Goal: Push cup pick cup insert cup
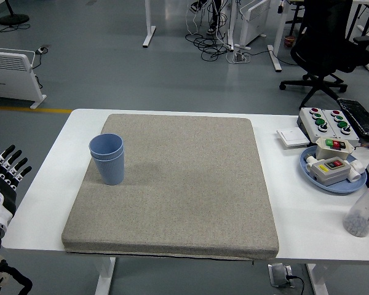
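Two blue cups (107, 158) stand upright, one nested inside the other, on the left part of a grey mat (178, 184) on the white table (307, 215). My left hand (5, 175) is at the picture's left edge, beside the table's left side and apart from the cups, with its fingers spread and holding nothing. My right hand is out of view.
At the table's right stand a blue plate (335, 182) with a button box, a white control box (326, 123) with red and green buttons, a small white card (291, 137) and a clear bottle (364, 210) with a red cap. An office chair (329, 43) stands beyond the table.
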You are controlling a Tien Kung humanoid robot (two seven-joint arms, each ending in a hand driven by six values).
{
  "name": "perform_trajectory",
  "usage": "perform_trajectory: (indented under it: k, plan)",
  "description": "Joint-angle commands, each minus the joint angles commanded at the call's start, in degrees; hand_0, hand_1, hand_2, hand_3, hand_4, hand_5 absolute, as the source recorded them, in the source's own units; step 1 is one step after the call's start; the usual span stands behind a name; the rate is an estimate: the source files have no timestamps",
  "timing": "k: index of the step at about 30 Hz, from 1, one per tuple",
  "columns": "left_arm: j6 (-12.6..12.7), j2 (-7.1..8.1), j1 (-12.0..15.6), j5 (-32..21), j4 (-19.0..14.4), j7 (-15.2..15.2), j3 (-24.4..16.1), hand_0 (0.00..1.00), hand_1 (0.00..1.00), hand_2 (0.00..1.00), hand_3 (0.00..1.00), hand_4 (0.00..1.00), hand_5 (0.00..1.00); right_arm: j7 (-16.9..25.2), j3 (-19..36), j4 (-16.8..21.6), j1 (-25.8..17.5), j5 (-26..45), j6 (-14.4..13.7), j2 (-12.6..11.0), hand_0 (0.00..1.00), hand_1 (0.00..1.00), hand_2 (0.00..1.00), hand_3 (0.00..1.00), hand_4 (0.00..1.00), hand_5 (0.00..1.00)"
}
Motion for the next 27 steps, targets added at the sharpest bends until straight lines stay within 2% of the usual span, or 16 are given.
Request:
perform_trajectory:
  k: [27]
  plan:
    - [0.2, -0.12, -0.3, 0.0, 0.2, -0.1, -0.2, 0.784, 0.846, 0.875, 0.860, 0.689, 0.998, 0.3, -0.3, -0.1, 0.4, 0.5, 0.1, 0.0, 0.716, 0.639, 0.669, 0.602, 0.172, 0.413]
